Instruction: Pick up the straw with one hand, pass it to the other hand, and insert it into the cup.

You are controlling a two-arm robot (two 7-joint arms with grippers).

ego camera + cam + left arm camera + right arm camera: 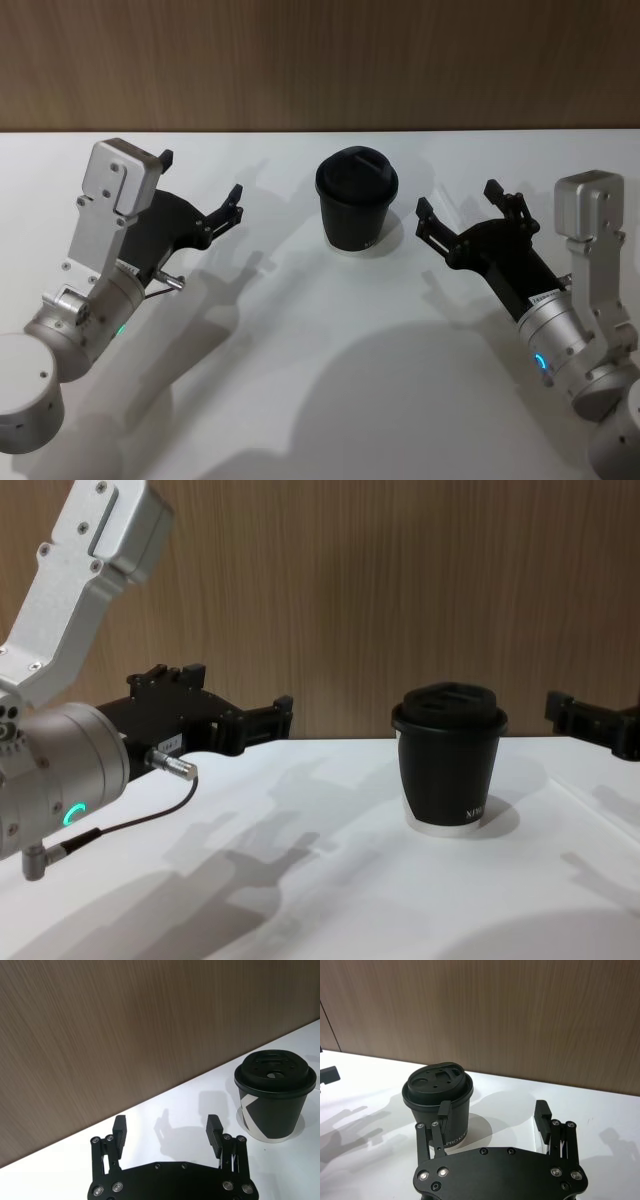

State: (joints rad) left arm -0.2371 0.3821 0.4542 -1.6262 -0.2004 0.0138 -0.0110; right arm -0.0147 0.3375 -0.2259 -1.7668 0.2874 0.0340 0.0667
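The cup (357, 205) stands upright on the white tabletop (300, 390), towards its far side, close to the brown wood-grain wall (300, 60). It is a short black paper cup with a black domed lid (449, 705), a white bottom rim and small white lettering (475, 812) low on its side. It sits between my two arms, and in the head view it is nearer my right one.

My right hand (457, 197) hovers just beside the cup, on its right, pointing towards it and the wall. Its fingers are spread wide, and the head view shows them apart from the cup. From the right wrist camera the cup (437, 1085) sits just beyond the right hand (493, 1110); one finger (445, 1110) crosses in front of the cup's wall (whether it touches I cannot tell from that view alone).

My left hand (202, 175) is held above the tabletop well to the cup's left, also with its fingers spread wide. In the left wrist view the left hand (166, 1125) has bare tabletop and its own shadow between the fingers, with the cup (272, 1105) off to one side. The chest view shows the left hand (235, 692) low over the tabletop, and a thin black cable (120, 825) with a metal plug (172, 764) on that wrist.
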